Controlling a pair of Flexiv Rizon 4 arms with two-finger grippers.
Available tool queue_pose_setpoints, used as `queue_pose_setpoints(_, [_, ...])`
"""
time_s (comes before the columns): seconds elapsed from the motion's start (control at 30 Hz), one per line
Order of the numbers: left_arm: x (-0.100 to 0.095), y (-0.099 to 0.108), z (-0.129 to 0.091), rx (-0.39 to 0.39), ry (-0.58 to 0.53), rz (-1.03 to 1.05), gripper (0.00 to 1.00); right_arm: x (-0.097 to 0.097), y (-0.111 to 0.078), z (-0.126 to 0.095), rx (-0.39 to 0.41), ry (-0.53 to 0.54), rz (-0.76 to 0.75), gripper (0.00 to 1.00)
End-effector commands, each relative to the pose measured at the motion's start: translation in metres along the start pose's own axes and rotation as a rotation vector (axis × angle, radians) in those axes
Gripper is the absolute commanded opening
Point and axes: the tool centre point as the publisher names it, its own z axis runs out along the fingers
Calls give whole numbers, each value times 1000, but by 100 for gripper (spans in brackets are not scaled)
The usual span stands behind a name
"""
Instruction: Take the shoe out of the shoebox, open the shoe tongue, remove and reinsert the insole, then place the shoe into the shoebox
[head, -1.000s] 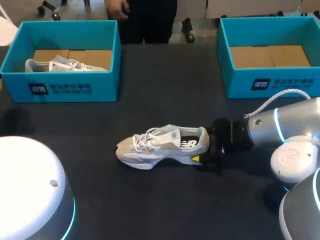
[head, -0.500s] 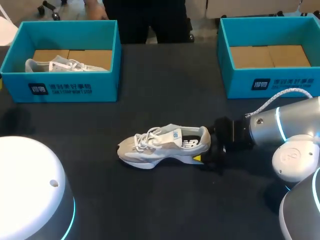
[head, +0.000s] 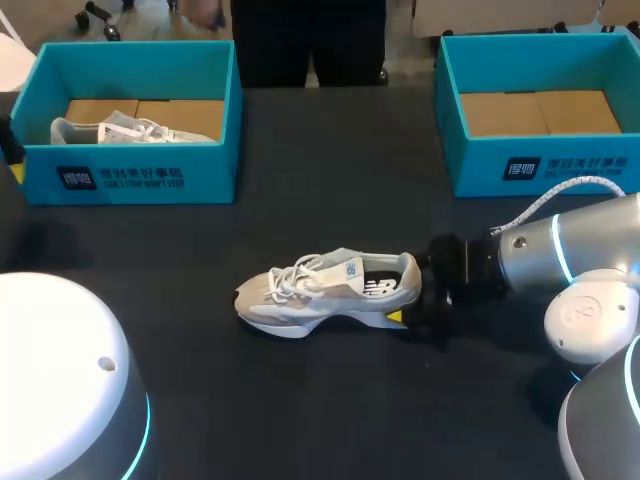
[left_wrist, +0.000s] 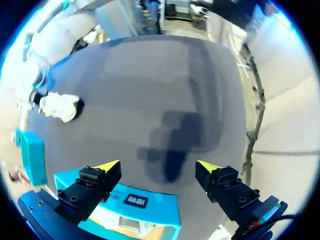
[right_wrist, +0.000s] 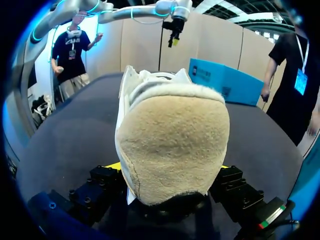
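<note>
Heel is where the hold sits: the right claw (right_wrist: 169, 170) comes in low from the side, fingers pressed to either flank of the pale grey-and-white lace-up trainer (head: 325, 290). It is clamped there, by my reading, so the trainer stands steady on its sole in the middle of the dark table (head: 330, 200). That leaves laces and tongue facing up and free, which looks like the point, since opening the tongue seems the next job. The left claw (left_wrist: 157, 170) hangs spread wide and holding nothing above the teal cardboard shoebox on the left (head: 130, 180), well apart from the trainer. It would have to cross over to help. A second white shoe (head: 120, 130) lies inside that box. The matching teal shoebox on the right (head: 540, 165) shows its brown cardboard floor.
</note>
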Motion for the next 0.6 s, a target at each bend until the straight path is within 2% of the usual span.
queue_pose_setpoints(0.03, [-13, -10, -2, -71, -23, -320, 100, 1, 1, -2, 2, -1, 0, 0])
queue_pose_setpoints(0.1, [-16, -11, -6, -94, -53, -436, 100, 1, 1, -2, 2, -1, 0, 0])
queue_pose_setpoints(0.3, [-31, -10, -7, -64, -123, -697, 100, 1, 1, -2, 2, -1, 0, 0])
queue_pose_setpoints(0.5, [-51, -13, -4, -41, -152, -828, 100, 1, 1, -2, 2, -1, 0, 0])
queue_pose_setpoints(0.6, [-59, -16, -3, -25, -150, -830, 100, 1, 1, -2, 2, -1, 0, 0])
